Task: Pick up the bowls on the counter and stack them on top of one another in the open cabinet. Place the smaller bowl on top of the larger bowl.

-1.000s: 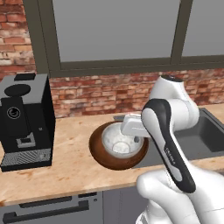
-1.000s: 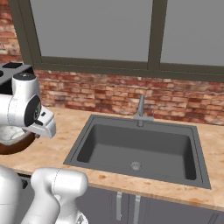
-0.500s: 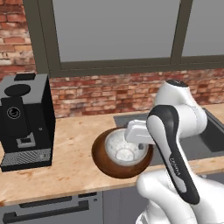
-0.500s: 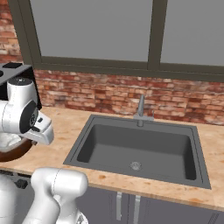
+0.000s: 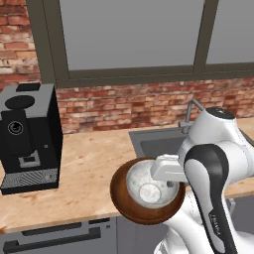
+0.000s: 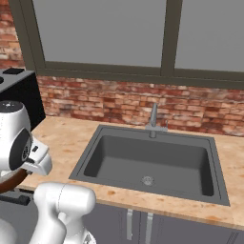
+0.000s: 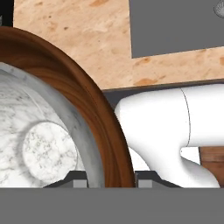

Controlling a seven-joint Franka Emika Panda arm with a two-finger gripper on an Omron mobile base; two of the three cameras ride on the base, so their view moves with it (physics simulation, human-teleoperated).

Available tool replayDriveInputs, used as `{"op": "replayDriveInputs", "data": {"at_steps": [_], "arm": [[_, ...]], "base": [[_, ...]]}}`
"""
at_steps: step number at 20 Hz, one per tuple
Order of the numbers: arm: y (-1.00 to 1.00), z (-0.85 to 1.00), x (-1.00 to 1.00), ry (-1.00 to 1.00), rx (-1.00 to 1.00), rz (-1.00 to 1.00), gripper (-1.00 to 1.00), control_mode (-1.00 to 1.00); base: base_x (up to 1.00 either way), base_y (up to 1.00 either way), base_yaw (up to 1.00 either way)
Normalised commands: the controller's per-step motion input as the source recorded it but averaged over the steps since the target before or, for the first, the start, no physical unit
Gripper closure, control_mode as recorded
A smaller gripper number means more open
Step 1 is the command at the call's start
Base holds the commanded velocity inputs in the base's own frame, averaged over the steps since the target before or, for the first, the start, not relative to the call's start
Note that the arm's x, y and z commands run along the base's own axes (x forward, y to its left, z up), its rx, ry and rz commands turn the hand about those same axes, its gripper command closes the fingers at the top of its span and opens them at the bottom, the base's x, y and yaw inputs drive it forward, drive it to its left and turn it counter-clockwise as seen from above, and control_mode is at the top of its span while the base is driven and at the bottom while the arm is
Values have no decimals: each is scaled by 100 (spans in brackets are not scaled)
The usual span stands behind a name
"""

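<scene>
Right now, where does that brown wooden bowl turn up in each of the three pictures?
Left base view: the brown wooden bowl sits low and centre, with the white bowl nested in it, beside the arm.
Right base view: just a brown sliver of its rim at the left edge, under the white arm.
Hand view: its rim sweeps across the left half.
Shared landmark: the dark grey sink, sunk into the counter.
</scene>
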Motion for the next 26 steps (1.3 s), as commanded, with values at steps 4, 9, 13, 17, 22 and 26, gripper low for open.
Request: {"op": "replayDriveInputs", "data": {"at_steps": [4, 9, 13, 17, 22, 26], "arm": [[0, 0, 0, 0, 0, 0, 100, -100], [0, 0, -1, 0, 0, 0, 100, -100], [0, 0, 0, 0, 0, 0, 100, -100], [0, 0, -1, 0, 0, 0, 100, -100], [0, 0, -5, 0, 0, 0, 100, 100], [0, 0, 0, 0, 0, 0, 100, 100]], "base": [[0, 0, 0], [0, 0, 0], [0, 0, 0], [0, 0, 0], [-4, 0, 0], [-43, -2, 1]]}}
